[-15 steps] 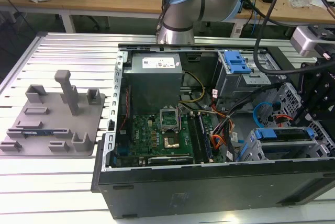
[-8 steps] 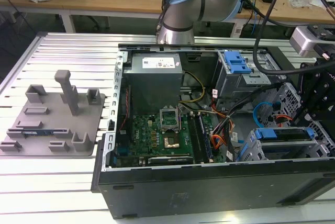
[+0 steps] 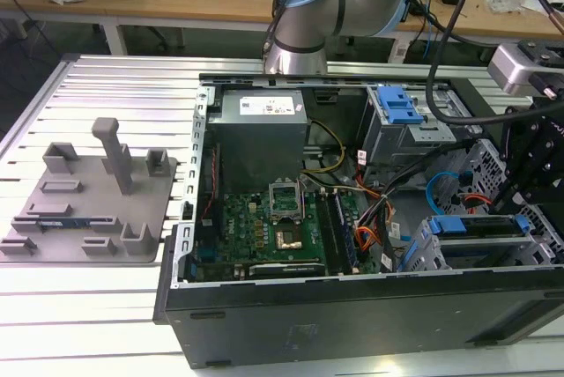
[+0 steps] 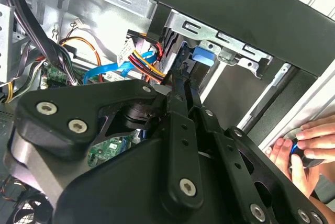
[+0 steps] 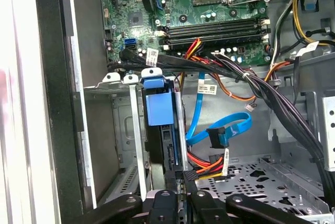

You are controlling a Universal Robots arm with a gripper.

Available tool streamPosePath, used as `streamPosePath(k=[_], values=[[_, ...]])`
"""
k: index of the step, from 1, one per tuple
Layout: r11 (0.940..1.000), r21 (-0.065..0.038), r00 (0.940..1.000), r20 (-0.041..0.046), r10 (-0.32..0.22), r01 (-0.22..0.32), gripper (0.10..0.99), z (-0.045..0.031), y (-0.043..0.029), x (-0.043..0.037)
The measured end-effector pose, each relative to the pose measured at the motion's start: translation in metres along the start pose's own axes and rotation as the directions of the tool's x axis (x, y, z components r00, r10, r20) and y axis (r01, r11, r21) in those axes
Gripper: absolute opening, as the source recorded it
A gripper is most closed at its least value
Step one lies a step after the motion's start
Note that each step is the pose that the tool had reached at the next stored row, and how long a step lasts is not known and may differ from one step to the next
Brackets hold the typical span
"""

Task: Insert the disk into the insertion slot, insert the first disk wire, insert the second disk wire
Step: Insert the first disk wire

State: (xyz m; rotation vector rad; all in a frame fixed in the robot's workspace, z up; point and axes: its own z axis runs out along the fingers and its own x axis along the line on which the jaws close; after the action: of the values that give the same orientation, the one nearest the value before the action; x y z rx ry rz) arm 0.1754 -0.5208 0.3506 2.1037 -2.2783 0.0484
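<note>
We see one disk standing on edge in its blue frame inside the one slot, at the corner of the open computer case on the counter. One claw sits at the disk's rear edge, its two fingers drawn nearly together at the black plug of one red, yellow and black wire bundle; we cannot tell whether they pinch it. One blue cable lies loose nearby. In the second wrist view two hands are outside the case.
</note>
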Motion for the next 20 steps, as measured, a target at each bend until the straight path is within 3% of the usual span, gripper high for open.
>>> streamPosePath(k=[20], values=[[0.9995,0.002,0.9995,-0.0061,-0.032,0.032,0.165,0.001,0.0,0.0]])
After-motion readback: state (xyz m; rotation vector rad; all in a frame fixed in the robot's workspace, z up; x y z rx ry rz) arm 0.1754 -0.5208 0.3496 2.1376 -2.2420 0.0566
